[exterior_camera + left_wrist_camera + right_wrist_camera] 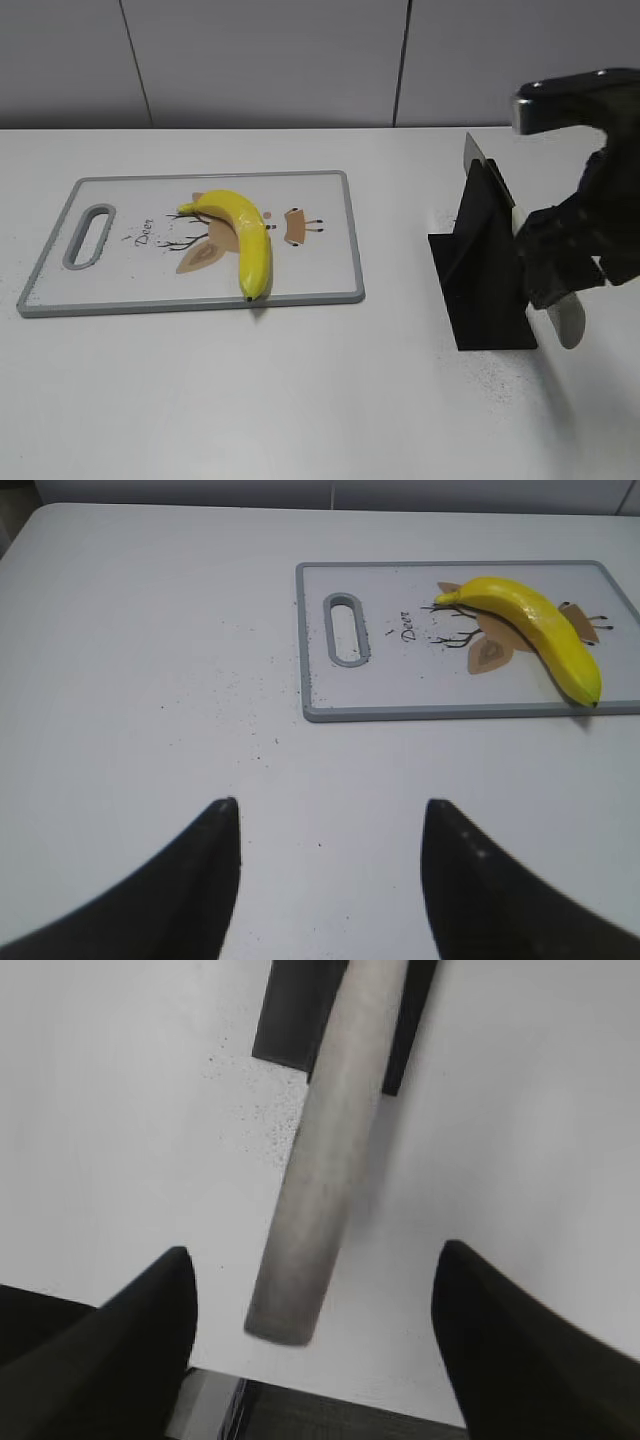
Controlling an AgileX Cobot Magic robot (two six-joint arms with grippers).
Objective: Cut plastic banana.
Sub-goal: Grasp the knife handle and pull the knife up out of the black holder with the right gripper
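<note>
The yellow plastic banana (245, 235) lies on the grey-rimmed cutting board (120, 300), its dark tip near the board's front edge; it also shows in the left wrist view (535, 630). A knife stands in a black holder (485, 270), its pale grey handle (330, 1150) sticking out toward the front. My right gripper (315, 1280) is open, its fingers either side of the handle's end, not touching it. My left gripper (330, 810) is open and empty over bare table, in front of the board's left end. The left gripper is not in the exterior view.
The white table (300, 400) has dark specks near the holder and left of the board. The table's front edge (330, 1390) lies just below the knife handle. A grey wall stands behind.
</note>
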